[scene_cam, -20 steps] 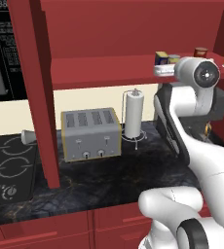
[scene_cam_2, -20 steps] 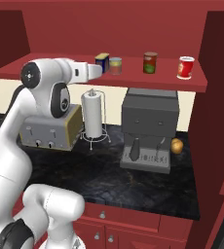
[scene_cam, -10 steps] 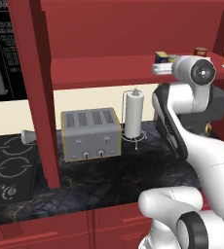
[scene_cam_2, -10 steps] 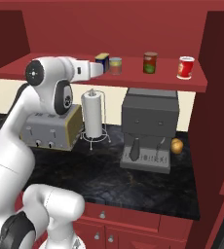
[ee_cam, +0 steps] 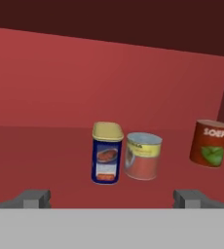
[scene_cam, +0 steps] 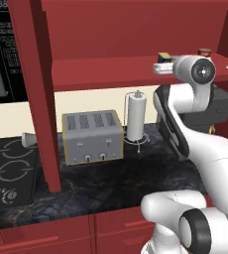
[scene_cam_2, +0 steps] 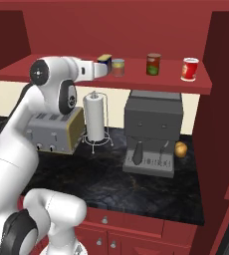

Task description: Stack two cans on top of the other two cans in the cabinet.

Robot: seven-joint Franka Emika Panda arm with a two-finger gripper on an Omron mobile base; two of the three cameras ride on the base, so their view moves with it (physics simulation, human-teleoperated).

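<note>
Standing in a row on the shelf of the cabinet, four tins are seen. The blue tin with a yellow top is placed just beside the tan tin (the two look close enough to touch, but that cannot be told). The dark red tin with a green patch is set well apart to their right in the hand view. The red-and-white tin is found at the far end. The gripper is held wide apart in front of the blue tin, and nothing is held in it. Below, a toaster and a paper roll are kept on the counter.
</note>
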